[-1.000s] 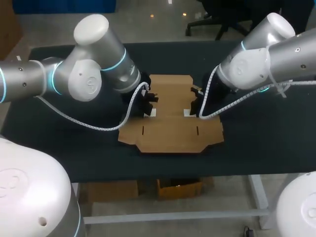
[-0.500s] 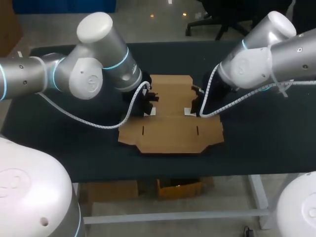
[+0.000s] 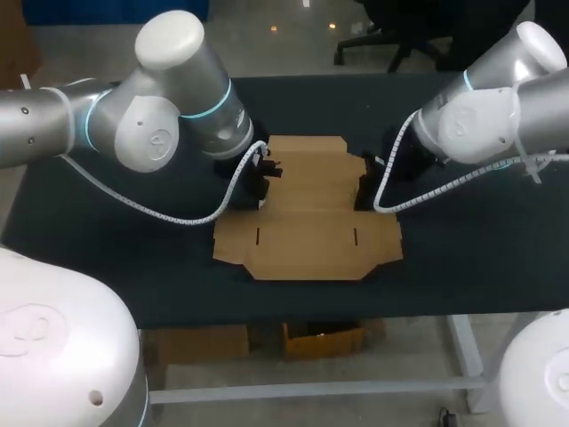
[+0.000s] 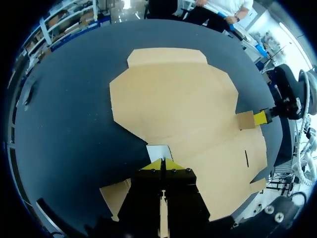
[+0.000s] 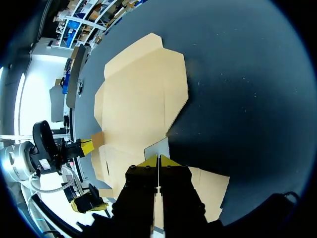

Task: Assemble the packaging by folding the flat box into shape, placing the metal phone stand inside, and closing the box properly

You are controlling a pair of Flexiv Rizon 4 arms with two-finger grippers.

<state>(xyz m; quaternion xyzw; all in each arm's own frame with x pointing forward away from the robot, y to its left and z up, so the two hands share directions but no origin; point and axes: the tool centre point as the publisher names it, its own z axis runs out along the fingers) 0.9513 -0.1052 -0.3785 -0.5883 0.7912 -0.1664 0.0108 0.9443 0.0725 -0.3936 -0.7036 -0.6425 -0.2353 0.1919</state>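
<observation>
In the middle of the dark table (image 3: 462,258) lies the flat cardboard box (image 3: 307,236), unfolded. Its wide panel with two slits is toward the near edge and its narrower tongue points to the far side. The left arm (image 3: 151,124) comes in from the left, and the left gripper (image 3: 260,185) sits at the box's left edge, about halfway along. The right arm (image 3: 489,116) comes in from the right, and the right gripper (image 3: 363,191) sits at the opposite edge, so the two face each other across the cardboard. In the left wrist view the yellow tips are pressed together with only a thin seam between them. They seem to pinch the left side flap (image 4: 159,151), a small tab raised off the table just ahead of them. The right wrist view shows the same on its side: tips pressed together, apparently nipping the right side flap (image 5: 158,148), which is lifted while the rest of the box lies flat on the table
</observation>
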